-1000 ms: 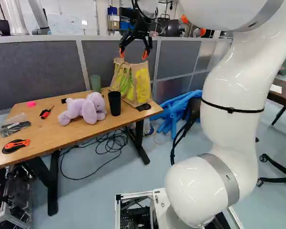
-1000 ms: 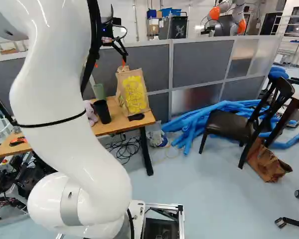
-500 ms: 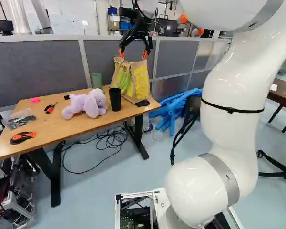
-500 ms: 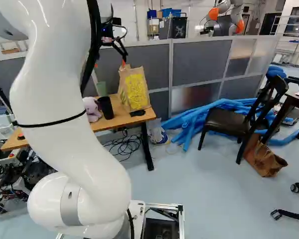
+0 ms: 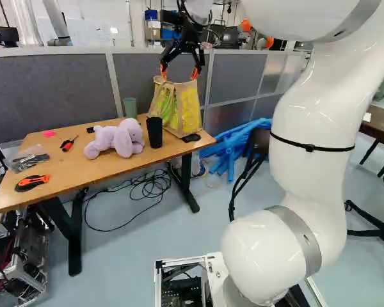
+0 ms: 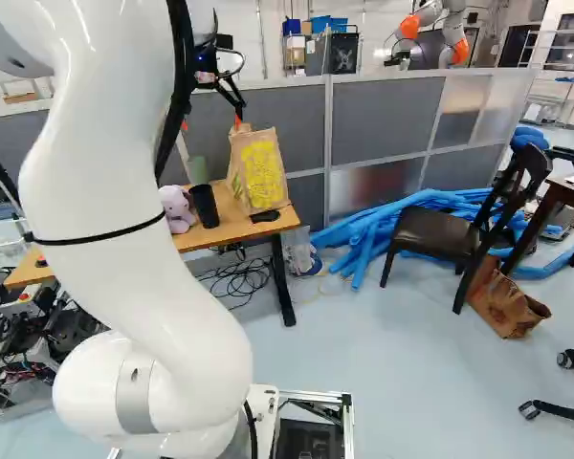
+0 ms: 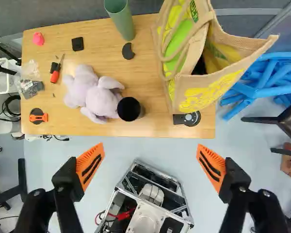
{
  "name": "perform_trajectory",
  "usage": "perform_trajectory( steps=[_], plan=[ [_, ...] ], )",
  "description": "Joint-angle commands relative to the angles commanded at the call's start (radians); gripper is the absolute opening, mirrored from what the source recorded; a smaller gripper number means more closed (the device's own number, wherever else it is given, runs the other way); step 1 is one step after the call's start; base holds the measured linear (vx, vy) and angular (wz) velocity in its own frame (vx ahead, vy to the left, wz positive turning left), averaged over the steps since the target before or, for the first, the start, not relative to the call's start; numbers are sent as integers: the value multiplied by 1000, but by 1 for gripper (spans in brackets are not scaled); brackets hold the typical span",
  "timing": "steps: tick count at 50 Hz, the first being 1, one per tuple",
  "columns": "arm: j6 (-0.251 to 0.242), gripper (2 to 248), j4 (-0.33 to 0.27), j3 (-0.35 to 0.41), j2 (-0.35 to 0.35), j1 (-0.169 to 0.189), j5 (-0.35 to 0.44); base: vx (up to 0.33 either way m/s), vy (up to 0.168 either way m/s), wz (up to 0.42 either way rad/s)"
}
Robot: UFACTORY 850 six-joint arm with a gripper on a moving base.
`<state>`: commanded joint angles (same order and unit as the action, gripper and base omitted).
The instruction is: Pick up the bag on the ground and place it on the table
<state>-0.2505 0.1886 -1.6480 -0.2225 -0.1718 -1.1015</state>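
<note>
The gripper appears over the top of the tan bag with yellow print in the left base view. That bag stands upright at one end of the wooden table. Seen from the wrist, the gripper is open, nothing between its orange pads; the bag lies ahead and to one side, its open top and handles showing. A second, brown bag rests on the floor beside a chair in the right base view.
On the table are a purple plush toy, black cup, green cup, screwdriver and orange-black tool. Blue foam tubes lie past the table's end, near a black chair. Grey partitions stand behind; another robot is beyond.
The base has moved, mostly in the earlier half-second, shifting the scene in both base views. The arm holds its pose against its lowest joint. The tan bag has stayed put on the table.
</note>
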Motion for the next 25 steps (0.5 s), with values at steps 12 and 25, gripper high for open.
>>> perform_trajectory(
  steps=[12,25],
  plan=[
    [4,247,-3,22,7,2,28,0,0,0],
    [10,247,-7,60,19,7,76,0,0,0]
  ],
)
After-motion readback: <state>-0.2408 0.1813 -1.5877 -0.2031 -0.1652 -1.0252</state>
